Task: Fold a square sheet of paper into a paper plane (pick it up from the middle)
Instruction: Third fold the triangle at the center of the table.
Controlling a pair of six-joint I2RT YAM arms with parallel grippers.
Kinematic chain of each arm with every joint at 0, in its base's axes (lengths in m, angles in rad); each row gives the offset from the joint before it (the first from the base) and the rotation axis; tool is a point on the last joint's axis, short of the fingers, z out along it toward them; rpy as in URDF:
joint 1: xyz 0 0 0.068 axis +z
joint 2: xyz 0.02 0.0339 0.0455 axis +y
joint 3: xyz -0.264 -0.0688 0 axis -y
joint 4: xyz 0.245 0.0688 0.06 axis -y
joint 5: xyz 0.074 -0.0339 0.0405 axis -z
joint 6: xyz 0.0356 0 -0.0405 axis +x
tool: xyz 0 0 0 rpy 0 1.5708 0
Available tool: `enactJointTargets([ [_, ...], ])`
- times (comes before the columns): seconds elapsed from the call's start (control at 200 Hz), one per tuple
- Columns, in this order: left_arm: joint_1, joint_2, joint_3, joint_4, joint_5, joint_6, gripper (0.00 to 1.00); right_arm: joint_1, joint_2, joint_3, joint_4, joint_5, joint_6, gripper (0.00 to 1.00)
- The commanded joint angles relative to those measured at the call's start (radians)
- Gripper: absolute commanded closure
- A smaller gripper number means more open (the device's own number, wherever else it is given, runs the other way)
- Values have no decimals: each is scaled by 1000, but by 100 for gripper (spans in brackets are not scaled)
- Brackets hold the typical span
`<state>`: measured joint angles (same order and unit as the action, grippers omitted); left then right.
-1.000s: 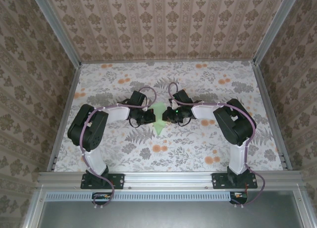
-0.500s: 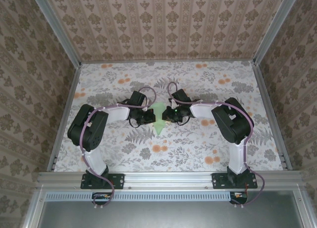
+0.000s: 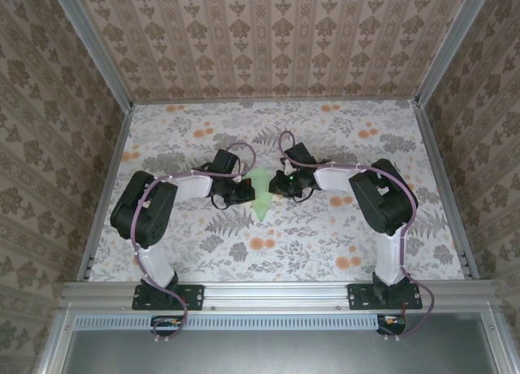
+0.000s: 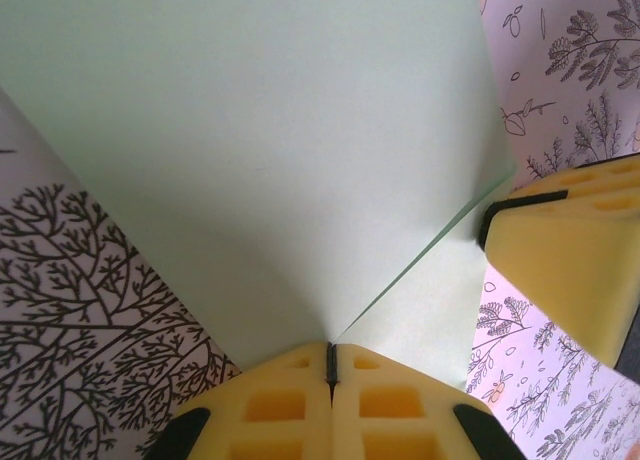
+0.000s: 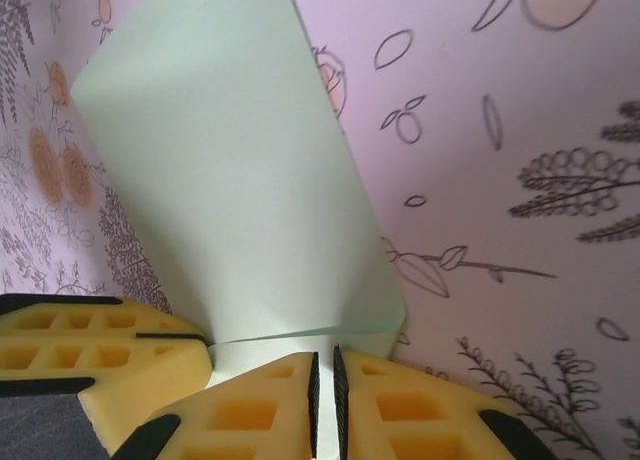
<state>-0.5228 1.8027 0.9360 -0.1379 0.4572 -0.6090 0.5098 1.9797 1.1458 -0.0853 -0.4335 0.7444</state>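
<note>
The pale green paper plane (image 3: 260, 197) lies mid-table on the floral cloth, point toward the arms, between both grippers. My left gripper (image 3: 246, 192) is shut on its left side; in the left wrist view the pads (image 4: 331, 365) meet on the paper (image 4: 260, 150) where a crease ends. My right gripper (image 3: 277, 184) sits at the paper's right edge. Its jaws (image 5: 325, 385) stand a narrow gap apart over the lower layer, while a raised flap (image 5: 230, 170) rises ahead of them. The left gripper's yellow fingers (image 5: 100, 365) show beside it.
The orange-and-grey floral tablecloth (image 3: 325, 236) covers the table, ringed by metal rails (image 3: 276, 291) and patterned walls. Both arms' elbows (image 3: 146, 207) (image 3: 382, 197) stand out to the sides. The right gripper's finger (image 4: 570, 265) sits close to the left jaws.
The right gripper has shifted a little toward the back of the table along the paper's edge. The left gripper has stayed put, still shut on the paper.
</note>
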Motion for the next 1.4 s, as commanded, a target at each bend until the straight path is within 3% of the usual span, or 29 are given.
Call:
enactJointTargets([
  [0.0, 9, 39, -31, -43, -39, 0, 100, -7, 27, 28, -5, 5, 26, 83],
  [0.27, 12, 40, -34, -42, -37, 3, 100, -25, 22, 50, -50, 90, 61, 84],
  [0.73, 15, 37, -53, -13, -36, -10, 100, 110, -167, -116, 21, -54, 76, 87],
  [1.01, 15, 37, -60, -1, -38, -18, 100, 186, -117, -127, 32, -75, 87, 87],
  [1.395, 16, 29, -68, 3, -38, -20, 100, 197, -75, -133, 15, -72, 75, 88],
])
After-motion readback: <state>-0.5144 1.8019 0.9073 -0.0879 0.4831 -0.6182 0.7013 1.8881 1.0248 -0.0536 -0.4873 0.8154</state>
